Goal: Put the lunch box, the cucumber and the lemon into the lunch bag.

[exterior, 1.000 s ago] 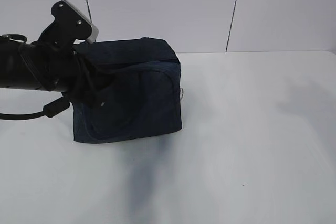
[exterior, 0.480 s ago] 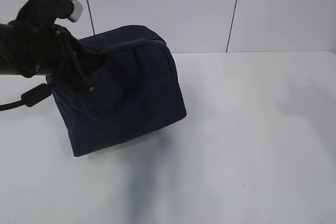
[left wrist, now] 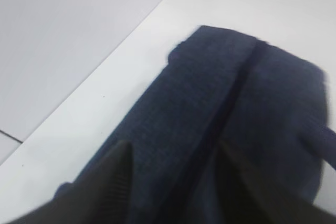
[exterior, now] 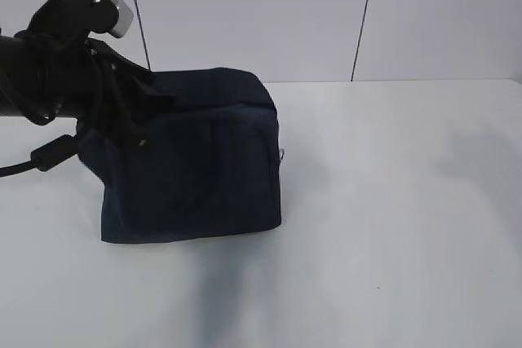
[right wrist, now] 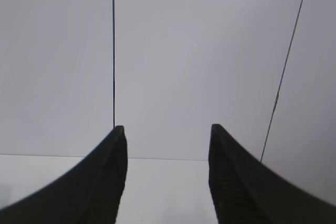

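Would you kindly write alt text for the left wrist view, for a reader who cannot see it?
A dark navy lunch bag fills most of the frame, seen from above, with a dark seam running along its top. The left gripper is open, its two black fingers spread over the fabric at the bottom edge. Behind the bag lie a white table and a pale wall.

You have the lunch bag (exterior: 192, 160) standing upright on the white table, well left of the middle and near the far edge. It's a boxy dark navy fabric bag, its base flat on the surface and its top sagging a little toward the left. A dark seam runs along its top (left wrist: 231, 103), and a small silver ring shows at its right side.
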You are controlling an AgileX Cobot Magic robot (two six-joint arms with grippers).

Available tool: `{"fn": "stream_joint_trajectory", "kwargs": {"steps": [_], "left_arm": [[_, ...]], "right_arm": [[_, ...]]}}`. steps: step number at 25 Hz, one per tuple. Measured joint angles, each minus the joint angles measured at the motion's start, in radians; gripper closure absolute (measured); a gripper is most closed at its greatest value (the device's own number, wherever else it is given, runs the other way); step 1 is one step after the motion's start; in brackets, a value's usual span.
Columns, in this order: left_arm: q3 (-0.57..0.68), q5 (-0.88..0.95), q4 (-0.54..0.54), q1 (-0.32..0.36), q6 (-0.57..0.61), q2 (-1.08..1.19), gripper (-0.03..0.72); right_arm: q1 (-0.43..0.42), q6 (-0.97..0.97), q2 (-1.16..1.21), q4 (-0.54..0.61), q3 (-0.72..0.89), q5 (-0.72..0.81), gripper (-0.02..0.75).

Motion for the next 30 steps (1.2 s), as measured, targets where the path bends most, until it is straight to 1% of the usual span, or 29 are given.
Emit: {"fn": "stream_joint_trajectory", "kwargs": {"steps": [1, 2, 3, 5, 11, 14, 16, 18, 19, 21, 23, 24, 26, 28, 29, 30], "left_arm": [[0.000, -0.006, 0.000, 0.000, -0.002, 0.000, 0.295], [0.000, -0.015, 0.000, 0.000, -0.011, 0.000, 0.251], [0.000, -0.022, 0.000, 0.000, -0.018, 0.000, 0.227], [0.000, -0.032, 0.000, 0.000, -0.034, 0.000, 0.207], [0.000, 0.001, -0.007, 0.000, -0.104, -0.043, 0.196], [0.000, 0.013, -0.030, 0.000, -0.129, -0.083, 0.199], [-0.006, 0.013, -0.064, 0.007, -0.151, -0.115, 0.211], [-0.018, 0.017, -0.149, 0.032, -0.186, -0.136, 0.225], [-0.021, 0.023, -0.181, 0.055, -0.215, -0.144, 0.231], [-0.023, 0.073, -0.208, 0.113, -0.272, -0.149, 0.237], [-0.023, 0.175, -0.209, 0.164, -0.298, -0.149, 0.240], [-0.027, 0.224, -0.177, 0.182, -0.304, -0.149, 0.241], [-0.056, 0.318, -0.018, 0.199, -0.309, -0.156, 0.241], [-0.102, 0.400, 0.266, 0.197, -0.311, -0.169, 0.241], [-0.125, 0.445, 0.428, 0.189, -0.311, -0.180, 0.241], [-0.143, 0.489, 0.566, 0.175, -0.311, -0.191, 0.245]], "right_arm": [[0.000, -0.002, 0.000, 0.000, 0.000, 0.000, 0.351], [0.000, -0.002, 0.000, 0.000, 0.000, 0.000, 0.351], [0.000, -0.002, 0.000, 0.000, 0.000, 0.000, 0.351], [0.000, -0.002, 0.000, 0.000, 0.000, 0.000, 0.351], [0.000, -0.002, 0.000, 0.000, 0.000, 0.000, 0.351], [0.000, -0.002, 0.000, 0.000, 0.000, 0.000, 0.351], [0.000, -0.002, 0.000, 0.001, 0.000, 0.000, 0.351], [0.000, -0.002, 0.000, 0.002, 0.000, 0.000, 0.351], [0.000, -0.002, 0.000, 0.002, 0.000, 0.000, 0.351], [0.000, -0.002, 0.000, 0.002, 0.000, 0.000, 0.351], [0.000, -0.002, 0.000, 0.002, 0.000, 0.000, 0.351], [0.000, -0.002, 0.000, 0.002, 0.000, 0.000, 0.351], [0.000, -0.002, 0.000, 0.002, 0.000, 0.000, 0.351], [0.000, -0.002, 0.000, 0.002, 0.000, 0.000, 0.351], [0.000, -0.002, 0.000, 0.002, 0.000, 0.000, 0.351], [0.000, -0.002, 0.000, 0.002, 0.000, 0.000, 0.351]]}}
